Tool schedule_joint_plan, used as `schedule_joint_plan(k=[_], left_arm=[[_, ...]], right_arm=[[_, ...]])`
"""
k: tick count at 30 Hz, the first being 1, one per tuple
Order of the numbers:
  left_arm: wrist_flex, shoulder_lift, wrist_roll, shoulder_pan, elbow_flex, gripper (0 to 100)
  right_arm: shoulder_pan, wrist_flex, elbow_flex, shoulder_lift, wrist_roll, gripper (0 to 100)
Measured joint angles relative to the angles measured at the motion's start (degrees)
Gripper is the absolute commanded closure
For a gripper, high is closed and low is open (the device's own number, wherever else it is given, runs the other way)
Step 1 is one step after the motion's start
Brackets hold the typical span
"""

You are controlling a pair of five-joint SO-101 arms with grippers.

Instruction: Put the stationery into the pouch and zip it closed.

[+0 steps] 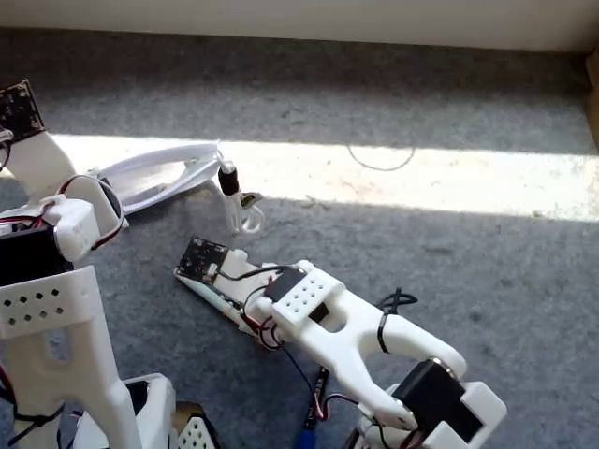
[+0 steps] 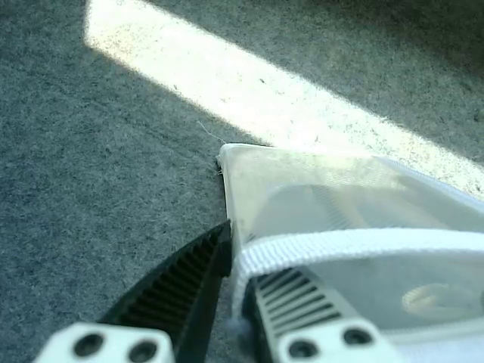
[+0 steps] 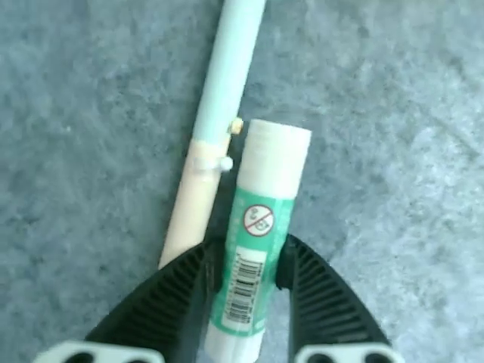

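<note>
My right gripper (image 3: 248,255) is nearest, its two dark jaws pressed against the sides of the glue stick (image 3: 261,227), which lies flat on the grey carpet (image 3: 393,151). Touching the glue stick along one side is a pale pen (image 3: 215,128), outside the jaws. Both lie near the pouch (image 1: 159,173) but apart from it, off the end where a small white piece with a dark tip and a ring (image 1: 234,198) lies; I cannot tell whether that is the zip pull or another item.

My left gripper (image 2: 236,257) is pinched on the pouch's webbing edge at one corner, holding the clear pouch in place, which slopes up from the carpet to my left jaws.

I judge this to be the first loading step: the glue stick is gripped but not yet lifted, and nothing I can see lies inside the pouch. Next I would need to raise the glue stick cleanly without dragging the pen along, carry it to the pouch's mouth and slip it in while my left side keeps the opening steady. I cannot see how wide that mouth stands. The pen would follow, then the zip.

By count: one pouch, one glue stick, one pen, one ringed piece, and my two grippers.
</note>
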Motion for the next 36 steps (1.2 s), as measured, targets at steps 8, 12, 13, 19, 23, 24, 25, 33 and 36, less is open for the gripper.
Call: schedule_joint_plan(k=[8,12,13,19,23,24,25,33,36], left_arm=[[0.00,0.00,0.00,0.00,0.00,100],[0.00,0.00,0.00,0.00,0.00,100],[0.00,0.00,0.00,0.00,0.00,100],[0.00,0.00,0.00,0.00,0.00,100],[0.00,0.00,0.00,0.00,0.00,100],[0.00,0.00,0.00,0.00,0.00,100],[0.00,0.00,0.00,0.00,0.00,100],[0.00,0.00,0.00,0.00,0.00,100],[0.00,0.00,0.00,0.00,0.00,100]], right_arm=[[3.78,8.35,-0.97,-0.09,8.44,98.9],[5.36,12.84,-1.32,-0.09,13.01,98.8],[5.36,14.07,-1.49,-0.09,13.89,98.8],[5.36,23.30,-7.12,0.00,15.38,98.8],[5.27,25.14,-9.41,0.00,15.38,98.8],[4.92,25.23,-9.49,0.00,15.38,98.8],[4.48,25.49,-9.67,0.00,15.38,98.8],[2.20,25.32,-9.67,0.09,15.38,81.0],[2.20,25.32,-9.67,0.09,15.38,80.7]])
